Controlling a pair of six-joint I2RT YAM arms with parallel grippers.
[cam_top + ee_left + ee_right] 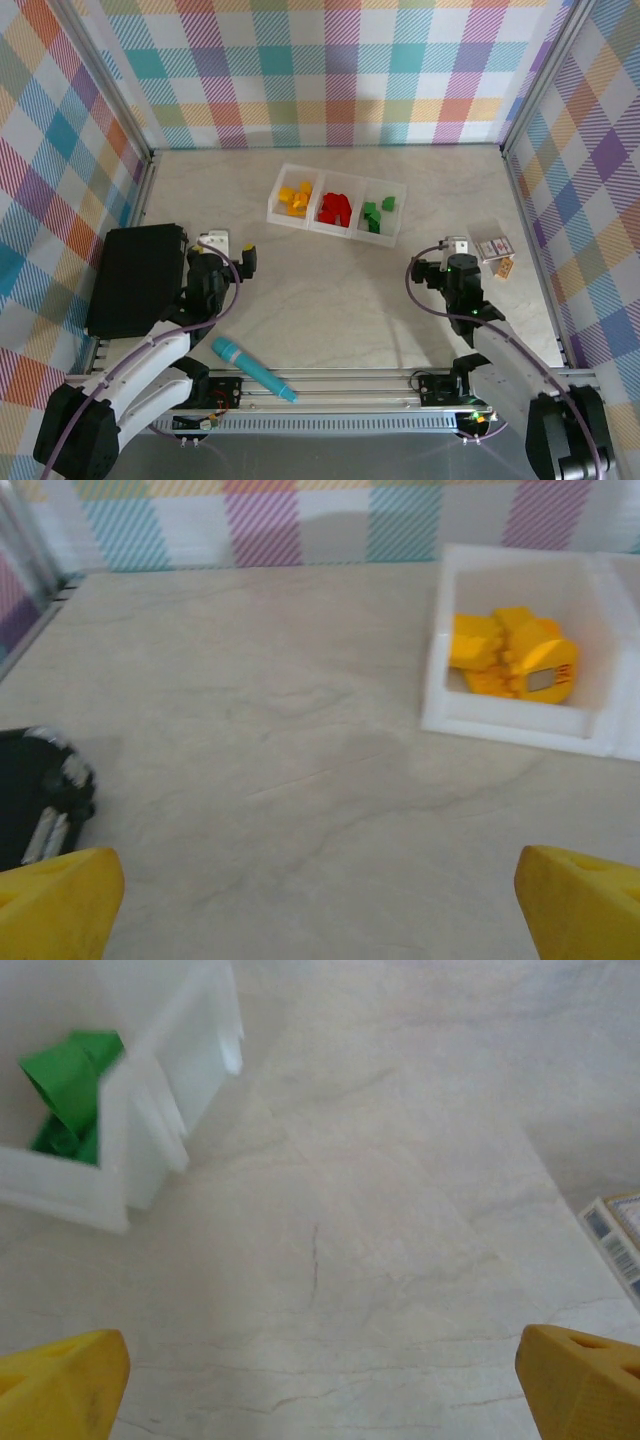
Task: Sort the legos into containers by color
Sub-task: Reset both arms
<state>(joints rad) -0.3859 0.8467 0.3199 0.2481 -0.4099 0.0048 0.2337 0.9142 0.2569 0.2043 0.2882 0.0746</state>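
The white three-compartment tray (405,190) lies at the table's far centre. Yellow legos (296,197) fill its left compartment, red legos (334,208) the middle one, green legos (377,215) the right one. My left gripper (228,251) hovers near the table's left side, well short of the tray, open with nothing between its yellow fingertips (55,900). Ahead of it, the left wrist view has the yellow legos (510,655) inside the tray (500,725). My right gripper (455,244) stands open and empty right of the tray, whose green legos (65,1090) and wall (150,1150) lie at its upper left.
A big black flat box (135,278) lies at the left, close beside the left gripper, and its corner (40,800) reaches into the left wrist view. A teal marker pen (253,368) rests near the front edge. A small printed card box (493,248) sits right of the right gripper.
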